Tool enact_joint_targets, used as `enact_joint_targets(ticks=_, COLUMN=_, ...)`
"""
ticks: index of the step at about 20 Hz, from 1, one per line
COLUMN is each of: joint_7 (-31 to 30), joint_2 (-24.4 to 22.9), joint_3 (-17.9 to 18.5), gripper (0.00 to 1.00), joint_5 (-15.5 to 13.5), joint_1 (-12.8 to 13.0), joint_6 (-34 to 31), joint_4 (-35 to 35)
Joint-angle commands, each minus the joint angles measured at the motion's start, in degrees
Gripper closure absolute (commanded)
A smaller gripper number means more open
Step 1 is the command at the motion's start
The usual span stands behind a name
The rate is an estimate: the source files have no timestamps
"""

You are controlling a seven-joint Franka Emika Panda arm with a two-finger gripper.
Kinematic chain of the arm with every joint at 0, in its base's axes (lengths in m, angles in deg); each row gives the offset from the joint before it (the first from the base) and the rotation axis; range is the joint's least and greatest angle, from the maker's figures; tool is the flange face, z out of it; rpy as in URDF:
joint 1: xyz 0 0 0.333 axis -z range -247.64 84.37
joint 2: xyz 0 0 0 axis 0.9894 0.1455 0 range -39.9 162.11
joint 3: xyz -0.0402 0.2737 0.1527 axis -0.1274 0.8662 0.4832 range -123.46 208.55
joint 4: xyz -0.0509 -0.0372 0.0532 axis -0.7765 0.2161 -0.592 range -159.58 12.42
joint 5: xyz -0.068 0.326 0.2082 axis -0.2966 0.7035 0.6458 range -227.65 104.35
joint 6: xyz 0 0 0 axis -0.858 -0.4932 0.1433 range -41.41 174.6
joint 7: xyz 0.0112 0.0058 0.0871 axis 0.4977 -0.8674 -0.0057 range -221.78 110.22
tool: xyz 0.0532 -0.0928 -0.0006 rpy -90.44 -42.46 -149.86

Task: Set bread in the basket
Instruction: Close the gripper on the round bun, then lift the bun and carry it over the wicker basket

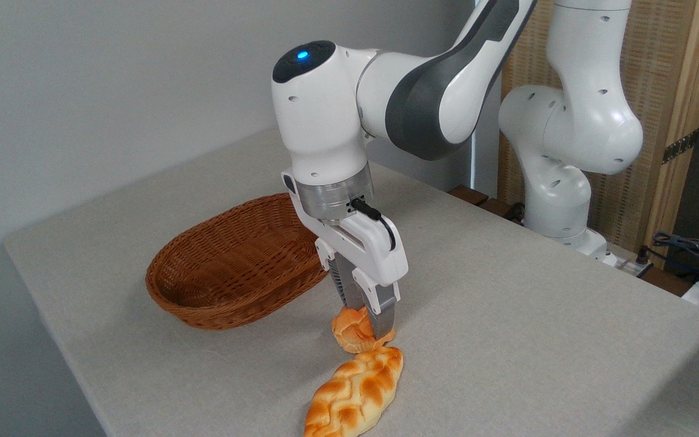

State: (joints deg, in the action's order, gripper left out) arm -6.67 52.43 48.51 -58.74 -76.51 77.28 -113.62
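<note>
The bread (pixel 348 335), a small round golden bun, rests on the grey table (pixel 507 328) just right of the basket. My gripper (pixel 369 323) comes straight down on it, its two fingers on either side of the bun, still closing on it. The right finger hides part of the crust. The reddish-brown wicker basket (pixel 234 267) sits empty to the left, its near rim a short way from the bun.
A longer braided loaf (pixel 355 388) lies touching the bun's front side, reaching to the table's front edge. The arm's white base (pixel 559 200) stands at the back right, with cables (pixel 695 249) beyond it. The table's left edge runs to the left of the basket.
</note>
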Motion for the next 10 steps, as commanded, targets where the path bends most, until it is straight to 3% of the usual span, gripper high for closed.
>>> enact_joint_targets(ticks=1, joint_7=0.6, joint_2=0.0, joint_3=0.9, gripper=0.61, joint_5=0.1, joint_1=0.7, joint_6=1.4, joint_4=-0.7)
enact_joint_targets(ticks=8, joint_7=0.6, joint_2=-1.3, joint_3=0.8, gripper=0.61, joint_5=-0.3, joint_1=0.7, joint_6=0.6, joint_4=1.6)
enact_joint_targets(ticks=10, joint_7=0.6, joint_2=-1.3, joint_3=0.9, gripper=0.61, joint_5=-2.5, joint_1=0.7, joint_6=-2.4, joint_4=4.9)
